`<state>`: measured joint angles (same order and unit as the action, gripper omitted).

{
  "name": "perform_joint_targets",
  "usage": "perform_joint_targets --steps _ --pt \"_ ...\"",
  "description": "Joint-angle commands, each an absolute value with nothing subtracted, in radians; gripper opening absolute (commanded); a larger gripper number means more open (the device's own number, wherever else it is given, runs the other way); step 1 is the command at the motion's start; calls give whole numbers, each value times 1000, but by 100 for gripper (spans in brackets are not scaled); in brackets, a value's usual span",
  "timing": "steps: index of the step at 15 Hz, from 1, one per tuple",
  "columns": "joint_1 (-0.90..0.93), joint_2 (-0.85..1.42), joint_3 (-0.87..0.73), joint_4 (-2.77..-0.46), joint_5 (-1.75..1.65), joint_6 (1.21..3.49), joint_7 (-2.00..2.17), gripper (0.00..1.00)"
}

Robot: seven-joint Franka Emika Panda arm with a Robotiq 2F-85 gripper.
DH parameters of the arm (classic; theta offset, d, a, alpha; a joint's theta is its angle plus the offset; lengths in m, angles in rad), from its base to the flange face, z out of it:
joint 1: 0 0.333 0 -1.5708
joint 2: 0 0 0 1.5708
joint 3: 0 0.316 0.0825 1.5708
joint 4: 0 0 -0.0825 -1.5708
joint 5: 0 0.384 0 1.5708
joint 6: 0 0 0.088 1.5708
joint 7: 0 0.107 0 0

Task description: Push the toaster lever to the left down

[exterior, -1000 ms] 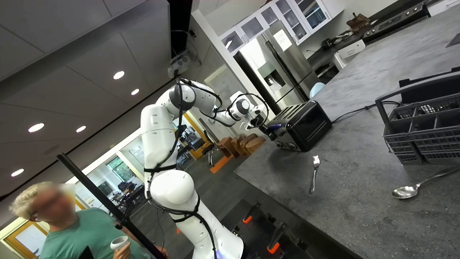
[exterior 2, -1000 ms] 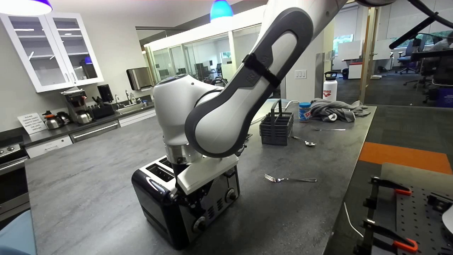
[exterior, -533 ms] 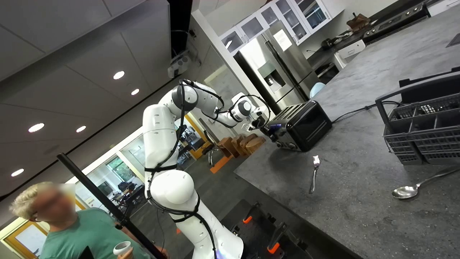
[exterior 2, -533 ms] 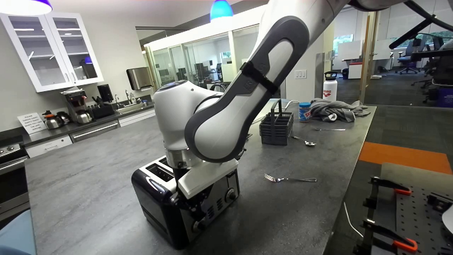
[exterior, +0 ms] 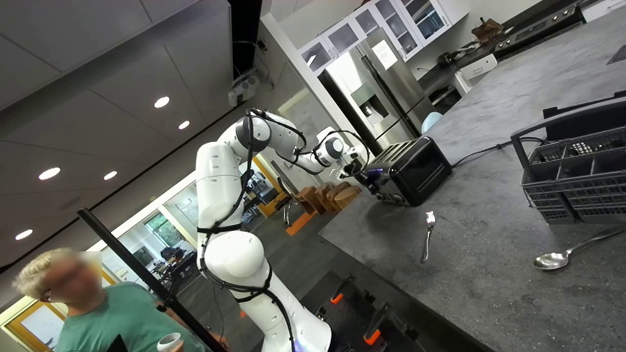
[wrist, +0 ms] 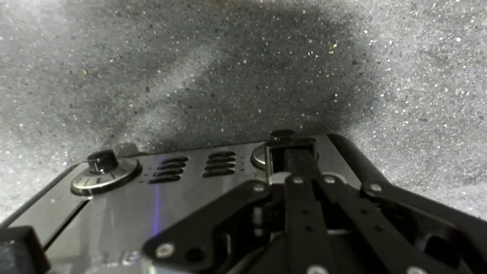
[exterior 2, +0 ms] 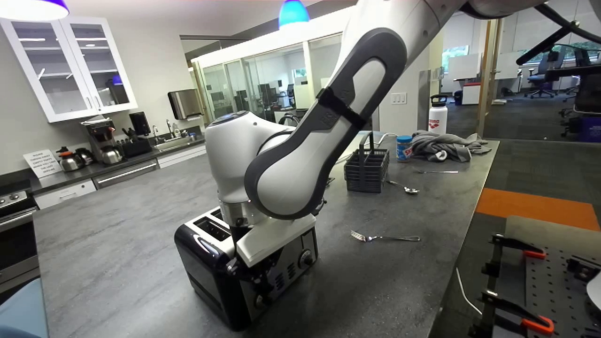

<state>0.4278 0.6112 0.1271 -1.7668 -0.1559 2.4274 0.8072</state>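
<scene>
The black toaster with a silvery top stands on the grey counter in both exterior views (exterior: pixel 425 171) (exterior 2: pixel 206 270). Its steel front panel fills the lower left of the wrist view (wrist: pixel 118 213), with a round knob (wrist: pixel 102 167) and vent slots. My gripper (exterior 2: pixel 263 285) is down against the toaster's front at its near-left end, just above the left knob. In the wrist view the fingers (wrist: pixel 293 156) are together over that knob and partly hide it. The left lever is hidden behind the gripper. The other lever, a black block (wrist: pixel 21 249), shows at the lower left corner.
A fork (exterior: pixel 427 239) lies in front of the toaster. A spoon (exterior: pixel 552 261) and a dark cutlery basket (exterior 2: pixel 367 171) are farther along the counter. The toaster's cord (exterior: pixel 481 150) runs toward the basket. A blue-lidded jar (exterior 2: pixel 404 149) and grey towel (exterior 2: pixel 443 146) are beyond.
My gripper and forearm have moved down a little along the toaster's front, so the fingertips now cover more of the left knob. The toaster has not moved.
</scene>
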Motion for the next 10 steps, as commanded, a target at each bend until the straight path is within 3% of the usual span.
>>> perform_joint_targets --steps 1,10 --pt "437 670 95 -1742 -153 2473 784 0" --pt "491 399 61 -1950 -209 2511 855 0"
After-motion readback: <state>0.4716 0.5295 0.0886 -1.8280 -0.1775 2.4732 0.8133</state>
